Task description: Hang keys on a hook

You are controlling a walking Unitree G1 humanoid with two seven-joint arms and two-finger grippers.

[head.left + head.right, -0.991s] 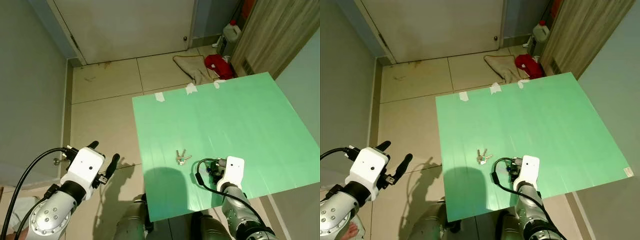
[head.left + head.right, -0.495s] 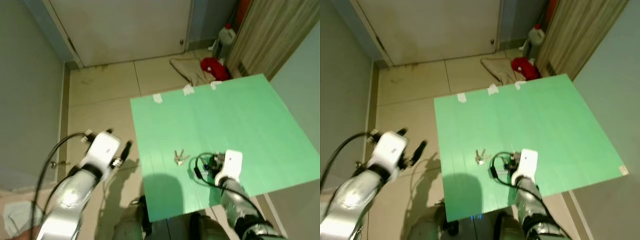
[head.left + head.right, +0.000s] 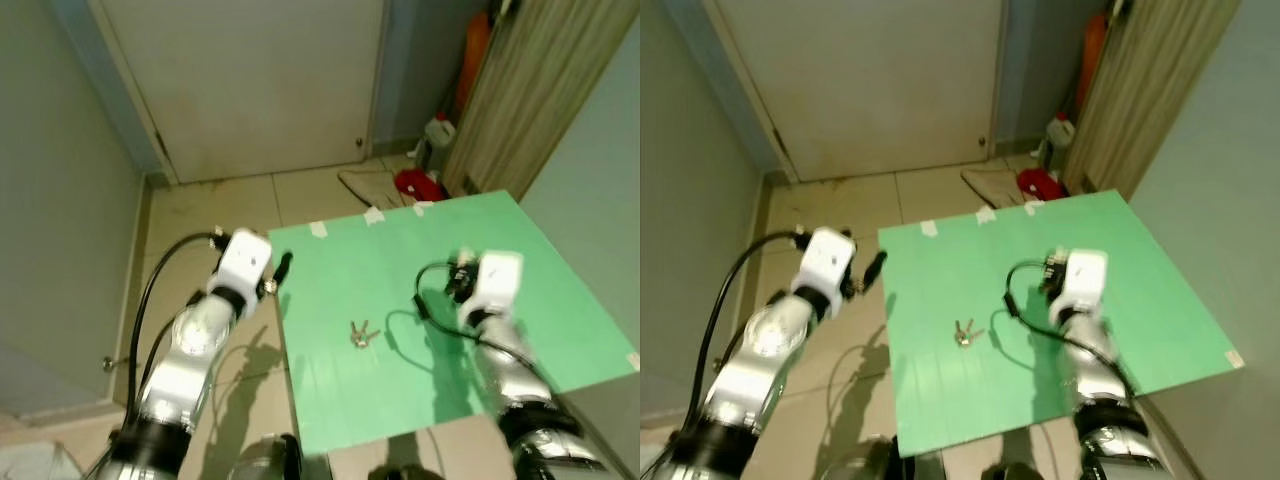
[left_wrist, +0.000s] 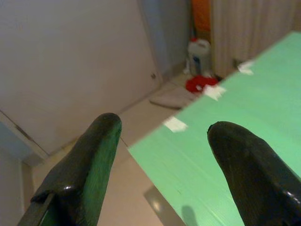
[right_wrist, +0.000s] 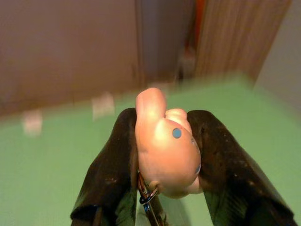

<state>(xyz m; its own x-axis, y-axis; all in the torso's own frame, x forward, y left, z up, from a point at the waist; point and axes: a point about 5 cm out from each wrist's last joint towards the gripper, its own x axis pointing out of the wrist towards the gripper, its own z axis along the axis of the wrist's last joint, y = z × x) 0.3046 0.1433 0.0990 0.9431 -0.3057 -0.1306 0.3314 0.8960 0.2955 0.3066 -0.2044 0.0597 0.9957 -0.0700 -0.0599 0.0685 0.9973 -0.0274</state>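
A small bunch of silver keys point(image 3: 358, 335) lies flat on the green tabletop point(image 3: 520, 250), towards its near left part. My right gripper point(image 5: 164, 123) is shut on a peach rubber keychain figure point(image 5: 165, 143); a small metal ring hangs under the figure. In the head views this arm is raised over the table, its white wrist point(image 3: 494, 276) to the right of the lying keys. My left gripper point(image 4: 164, 127) stands open with nothing between its fingers point(image 3: 283, 265). It is held up by the table's far left corner, pointing along the far edge.
White tape pieces point(image 3: 318, 229) mark the table's far edge. Beyond it on the tiled floor lie a beige cloth point(image 3: 368, 184) and a red cloth point(image 3: 412, 183), with a white bottle point(image 3: 436, 131) by the wooden panel point(image 3: 520, 110). A closed door point(image 3: 270, 80) stands ahead.
Both arms have moved: the left gripper from beside the table to near its far left corner, the right gripper up and to the right over the table. The camera has tilted upward.
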